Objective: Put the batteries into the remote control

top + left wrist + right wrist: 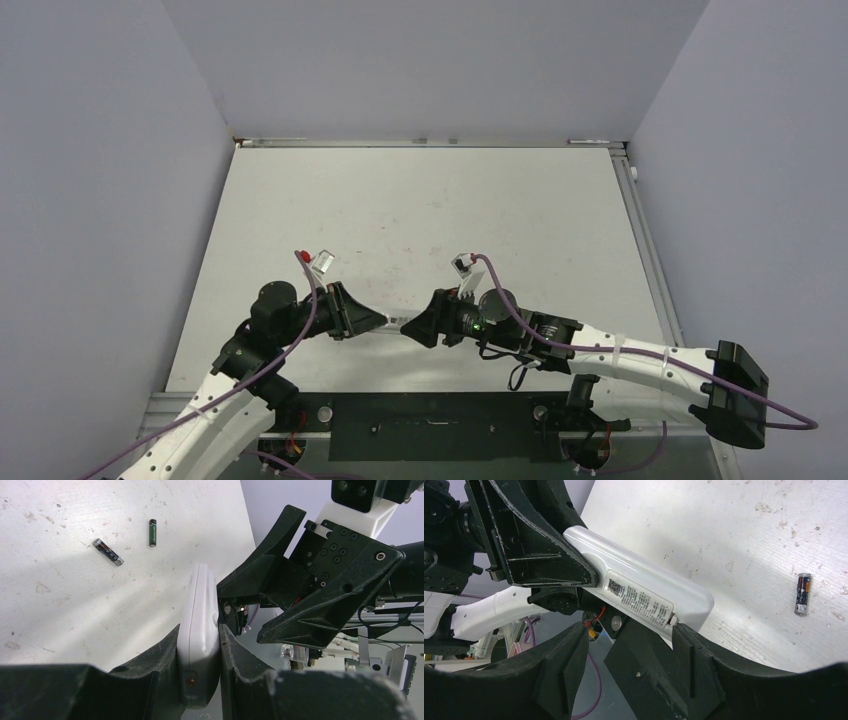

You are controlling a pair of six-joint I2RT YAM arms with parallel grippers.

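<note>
My left gripper (199,630) is shut on the white remote control (200,630) and holds it edge-on, above the table. In the right wrist view the remote (644,592) shows its back with a printed label. My right gripper (629,630) is open, its jaws wide apart, and one fingertip (681,630) touches the remote's free end. In the top view both grippers, left (352,315) and right (428,322), meet at the remote (393,321) near the table's front. Two batteries (107,552) (153,532) lie loose on the table beyond the remote. One battery (802,594) shows in the right wrist view.
The white table (420,200) is scuffed and closed in by grey walls at the left, the back and the right. A black rail (430,412) with the arm bases runs along the near edge, just in front of the grippers.
</note>
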